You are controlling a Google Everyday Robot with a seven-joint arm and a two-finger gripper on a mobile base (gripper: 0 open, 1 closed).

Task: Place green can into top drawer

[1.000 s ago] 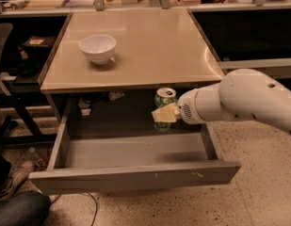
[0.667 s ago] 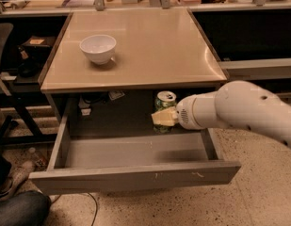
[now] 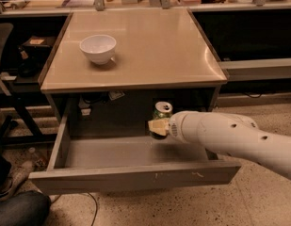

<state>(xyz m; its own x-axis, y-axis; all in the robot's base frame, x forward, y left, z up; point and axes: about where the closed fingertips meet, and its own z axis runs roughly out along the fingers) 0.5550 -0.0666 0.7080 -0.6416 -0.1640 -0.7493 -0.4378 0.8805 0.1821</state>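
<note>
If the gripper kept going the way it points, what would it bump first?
Probably the side wall of the top drawer at the picture's left. The gripper, holding the green can, points that way over the drawer, though depth is unclear.

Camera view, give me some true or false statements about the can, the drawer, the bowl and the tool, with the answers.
1. The drawer is pulled open. True.
2. The can lies on the table. False: the tool holds it upright, gripped low on its body, over the rear right part of the drawer and below the table's front edge.
3. The bowl stands on the left part of the table. True.
4. The arm reaches in from the left. False: it comes in from the right, with the tool at its left end.
</note>
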